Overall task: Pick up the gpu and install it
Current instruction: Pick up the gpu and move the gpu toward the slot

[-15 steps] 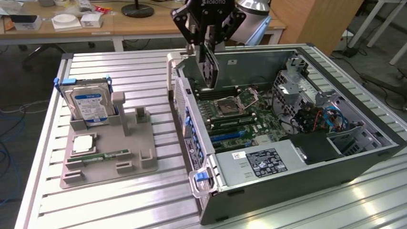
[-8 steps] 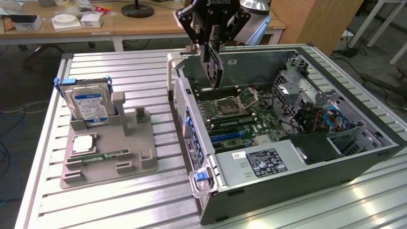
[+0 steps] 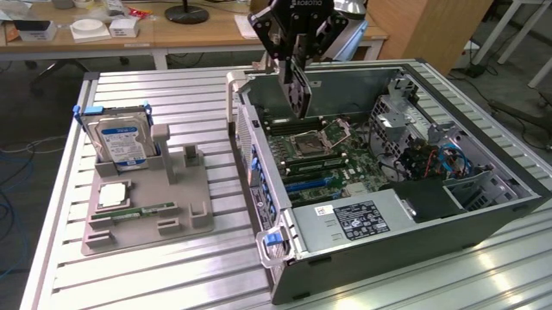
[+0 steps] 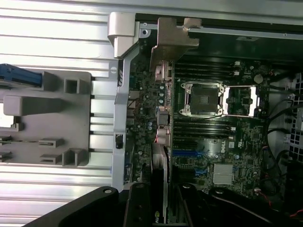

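The gpu (image 3: 298,87) is a thin dark card hanging edge-down over the back of the open computer case (image 3: 483,213). My gripper (image 3: 298,55) is shut on its upper edge. The card's lower end hangs high above the motherboard (image 3: 332,161), close to the case's rear wall. In the wrist view the gpu (image 4: 159,165) appears edge-on between my gripper's (image 4: 161,208) black fingers (image 4: 137,205). Its silver bracket (image 4: 173,40) reaches toward the case's far long wall. The card does not touch the board.
A grey fixture tray (image 3: 185,206) lies at the exterior view's left on the slatted metal table (image 3: 155,271). It carries a hard drive (image 3: 123,143), a memory stick (image 3: 142,210) and a small chip (image 3: 112,194). Inside the case are the CPU socket (image 3: 311,142), cables (image 3: 431,158) and a power supply (image 3: 353,219).
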Action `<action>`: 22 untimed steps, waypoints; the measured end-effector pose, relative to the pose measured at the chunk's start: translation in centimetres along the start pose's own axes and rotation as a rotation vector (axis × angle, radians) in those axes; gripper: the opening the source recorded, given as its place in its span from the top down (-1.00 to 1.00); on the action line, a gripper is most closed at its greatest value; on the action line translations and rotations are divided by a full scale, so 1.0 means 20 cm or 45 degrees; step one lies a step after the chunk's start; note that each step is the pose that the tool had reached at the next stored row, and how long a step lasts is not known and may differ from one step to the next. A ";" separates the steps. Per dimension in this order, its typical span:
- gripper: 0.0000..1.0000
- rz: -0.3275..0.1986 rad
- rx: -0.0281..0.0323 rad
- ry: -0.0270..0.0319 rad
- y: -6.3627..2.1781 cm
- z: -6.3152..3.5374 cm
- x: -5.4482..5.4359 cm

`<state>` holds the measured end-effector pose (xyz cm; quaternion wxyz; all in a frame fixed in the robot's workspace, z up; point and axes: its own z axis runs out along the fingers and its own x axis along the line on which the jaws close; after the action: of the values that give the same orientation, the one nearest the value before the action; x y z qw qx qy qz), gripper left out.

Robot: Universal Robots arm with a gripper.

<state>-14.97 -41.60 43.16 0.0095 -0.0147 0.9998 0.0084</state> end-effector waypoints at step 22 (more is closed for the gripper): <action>0.48 0.000 -0.0001 -0.0001 -0.005 0.004 -0.18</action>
<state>-11.45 -41.60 43.15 0.0095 -0.0147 0.9998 0.0084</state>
